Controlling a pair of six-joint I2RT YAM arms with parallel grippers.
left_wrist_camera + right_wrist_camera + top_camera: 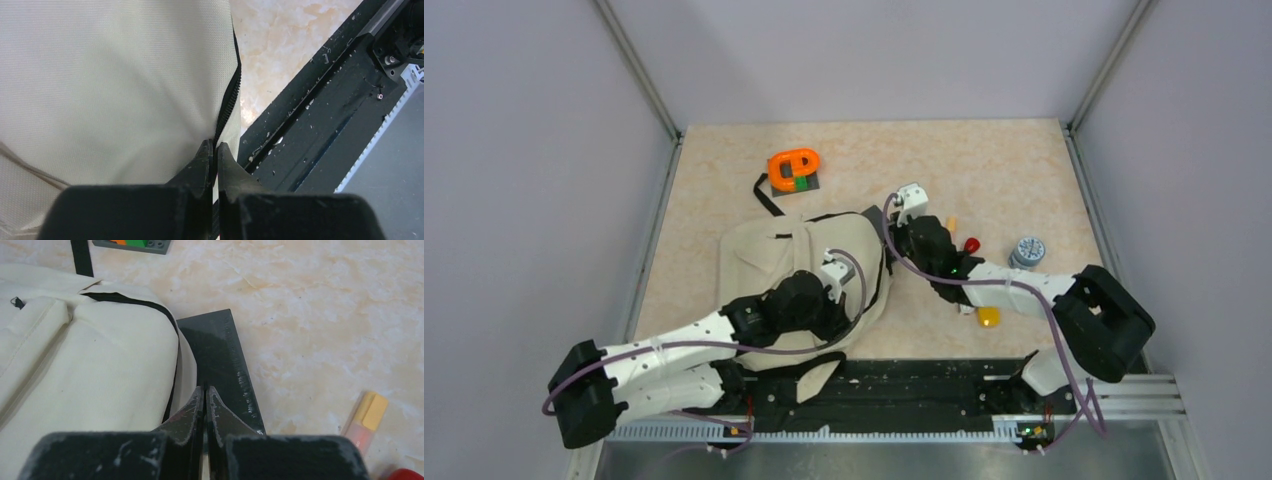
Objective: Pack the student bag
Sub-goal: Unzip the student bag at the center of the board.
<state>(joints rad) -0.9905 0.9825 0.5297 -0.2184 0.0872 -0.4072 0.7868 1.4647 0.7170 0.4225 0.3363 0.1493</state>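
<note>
- Pinches, with the left gripper (215,149), tips pressed together, the black zipper line on the near right edge of the large beige soft fabric backpack, the student bag (769,260).
- Shows that bag lying flat on the marbled beige tabletop (984,170), left of centre, partly under the left arm.
- Leaves 1 orange ring-shaped block (794,163) on its grey plate just beyond the bag, apart from it.
- Sets the right gripper (205,390), tips pressed together, at the bag's right edge, touching or just over a dark flat strip (220,355) with fine edge markings; cannot tell whether anything is pinched.
- Keeps 4 loose items to the right, outside the bag: pink-and-yellow marker (367,415), red ball-like piece (971,243), yellow piece (989,316), blue-grey round cap (1027,250).
- Looks like the opening step: bag edge held by the left gripper, packing apparently not begun.
- Calls next for the left gripper to let go and take a new grip, without dragging the bag.
</note>
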